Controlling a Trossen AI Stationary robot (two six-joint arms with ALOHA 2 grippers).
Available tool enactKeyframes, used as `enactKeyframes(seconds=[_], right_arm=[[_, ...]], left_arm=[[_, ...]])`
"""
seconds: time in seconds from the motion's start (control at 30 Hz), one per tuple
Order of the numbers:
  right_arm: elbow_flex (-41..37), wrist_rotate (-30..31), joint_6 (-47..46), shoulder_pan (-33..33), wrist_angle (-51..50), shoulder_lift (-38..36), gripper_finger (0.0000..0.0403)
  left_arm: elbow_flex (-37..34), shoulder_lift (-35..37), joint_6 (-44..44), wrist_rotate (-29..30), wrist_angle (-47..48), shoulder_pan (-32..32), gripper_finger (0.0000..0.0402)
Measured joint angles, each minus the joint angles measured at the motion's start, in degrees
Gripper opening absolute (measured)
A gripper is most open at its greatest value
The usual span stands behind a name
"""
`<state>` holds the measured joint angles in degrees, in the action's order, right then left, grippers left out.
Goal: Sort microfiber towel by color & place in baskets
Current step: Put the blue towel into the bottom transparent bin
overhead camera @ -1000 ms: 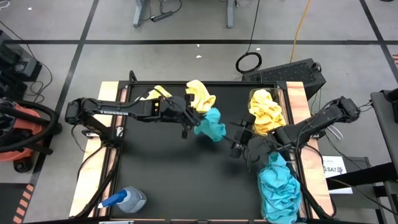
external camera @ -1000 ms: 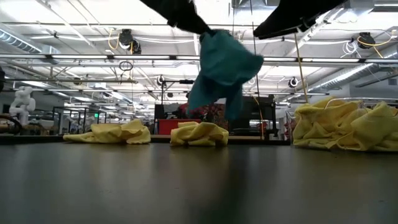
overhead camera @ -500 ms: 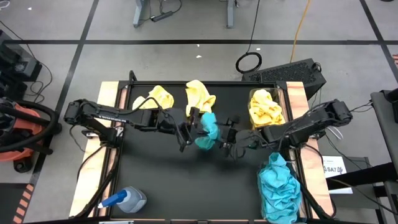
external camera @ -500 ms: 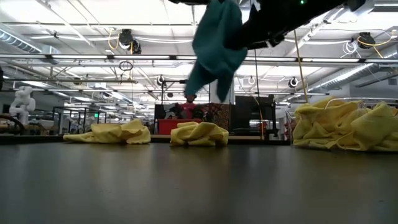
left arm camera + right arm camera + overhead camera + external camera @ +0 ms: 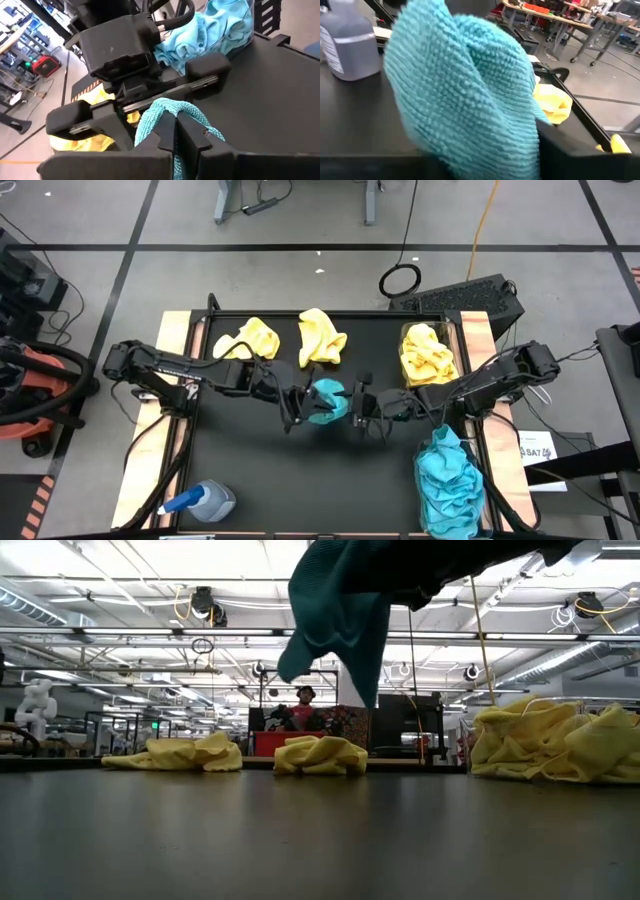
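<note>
Teal towel held in the air between both grippers

From above we see the teal towel point(image 5: 326, 401) bunched mid-table, the left gripper point(image 5: 300, 406) clamped shut on it and the right gripper point(image 5: 360, 408) at its other side, grip unclear. At table level it point(image 5: 338, 610) hangs long-axis down. In the left wrist view its looped pile point(image 5: 172, 120) sits between closed fingers.

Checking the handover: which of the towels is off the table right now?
The single teal towel at mid-table, pinched in the left hand, facing the right hand. Two yellow ones lie crumpled; the others fill baskets.
</note>
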<state>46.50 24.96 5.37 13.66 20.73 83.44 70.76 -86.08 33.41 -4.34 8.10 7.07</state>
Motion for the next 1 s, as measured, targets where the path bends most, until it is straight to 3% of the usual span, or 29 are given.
enactKeyframes(seconds=[0.13, 0.17, 0.3, 0.43, 0.67, 1.0], right_arm=[[0.0, -2.7, 0.41, -0.01, -0.37, -0.06, 0.0031], [0.0, -3.07, 0.72, 0.04, -0.37, -0.06, 0.0017], [0.0, -2.85, 0.83, 1.05, -2.37, -1.57, 0.0012], [0.0, -2.87, -0.09, 3.01, -8.53, -6.24, 0.0004], [0.0, -12.86, -6.52, 8.43, -24.2, -18.79, 0.0003], [0.0, -27.97, -29.93, 17.52, -45.45, -35.23, 0.0003]], left_arm=[[0.0, 0.0, 0.04, -0.29, -0.52, 0.7, 0.0009], [0.0, 0.0, 0.02, -0.28, -0.55, 0.91, 0.0012], [0.0, 0.0, -0.16, 1.51, 0.12, 1.71, 0.0051], [0.0, 0.0, -2.62, 4.24, 2.02, 2.48, 0.0124], [0.0, 0.0, -8.74, 4.42, 7.91, 2.45, 0.0236], [-0.02, -3.01, -12.13, 4.46, 12.13, 2.45, 0.0256]])
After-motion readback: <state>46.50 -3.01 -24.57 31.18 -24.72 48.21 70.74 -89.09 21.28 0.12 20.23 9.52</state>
